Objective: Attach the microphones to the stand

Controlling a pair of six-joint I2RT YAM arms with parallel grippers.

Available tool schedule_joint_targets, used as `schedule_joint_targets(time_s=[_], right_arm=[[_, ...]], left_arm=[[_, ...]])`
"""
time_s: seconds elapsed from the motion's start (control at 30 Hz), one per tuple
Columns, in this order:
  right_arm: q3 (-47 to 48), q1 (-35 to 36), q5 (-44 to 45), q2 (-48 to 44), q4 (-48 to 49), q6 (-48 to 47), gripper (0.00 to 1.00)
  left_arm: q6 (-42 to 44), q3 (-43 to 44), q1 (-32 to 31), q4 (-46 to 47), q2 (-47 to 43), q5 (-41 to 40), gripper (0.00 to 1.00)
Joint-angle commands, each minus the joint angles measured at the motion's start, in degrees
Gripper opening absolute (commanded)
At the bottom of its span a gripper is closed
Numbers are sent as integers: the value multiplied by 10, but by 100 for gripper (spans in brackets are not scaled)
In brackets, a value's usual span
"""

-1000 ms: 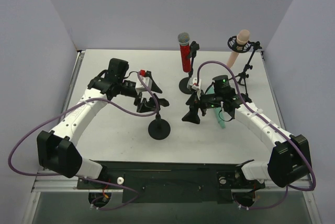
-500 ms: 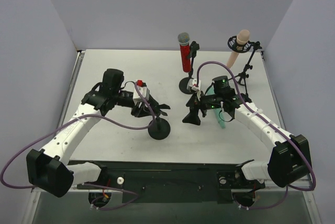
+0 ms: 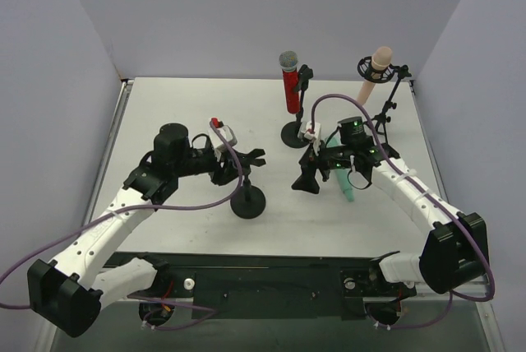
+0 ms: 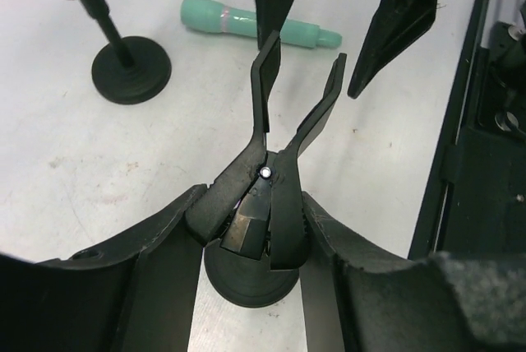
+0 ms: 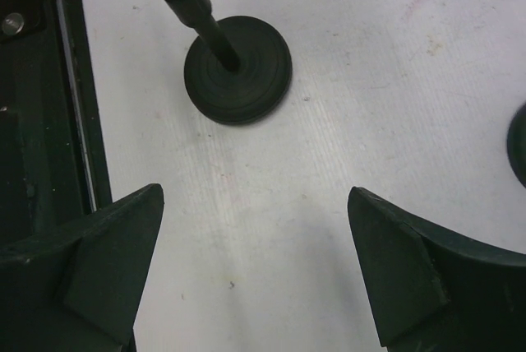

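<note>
Left gripper (image 4: pixel 256 219) seems clamped on the clip (image 4: pixel 283 118) of the bare stand (image 3: pixel 248 202); right gripper (image 5: pixel 253 204) hangs with jaws apart. Mint green microphone (image 3: pixel 346 186) lies flat on the table (image 3: pixel 164 105), at that stand's three o'clock

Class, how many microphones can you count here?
3. The red microphone is upright in the rear-centre stand; the peach microphone sits in the rear-right stand; the mint green microphone lies flat on the table in front of them. None seems hidden.
</note>
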Motion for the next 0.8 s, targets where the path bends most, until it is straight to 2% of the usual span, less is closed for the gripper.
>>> schedule_joint_targets(time_s=[0.0, 0.1, 0.2, 0.27, 0.33, 0.4, 0.43, 0.53, 0.67, 0.77], right_arm=[[44, -33, 48, -2, -45, -19, 89], [46, -68, 90, -6, -60, -20, 89], [40, -83, 139, -12, -82, -45, 89], [37, -85, 185, -13, -109, -72, 89], [30, -92, 250, -14, -116, -64, 89], [19, -117, 298, -12, -98, -28, 89], [16, -124, 313, -12, -93, 0, 91], [-20, -131, 441, -10, -38, 60, 97], [-54, -129, 504, 8, -2, 108, 99], [-49, -131, 513, 47, 0, 139, 98]], left_arm=[[-121, -20, -14, 90, -43, -131, 14], [-162, -33, -23, 83, -56, -196, 14], [-175, -64, -35, 95, -81, -216, 14], [-180, -82, -40, 111, -96, -224, 20], [-178, -90, -40, 113, -105, -216, 29], [-174, -91, -40, 109, -111, -208, 43], [-173, -94, -41, 110, -115, -202, 52], [-166, -94, -41, 108, -121, -186, 66], [-156, -105, -40, 111, -136, -173, 78], [-154, -107, -40, 110, -154, -181, 83]])
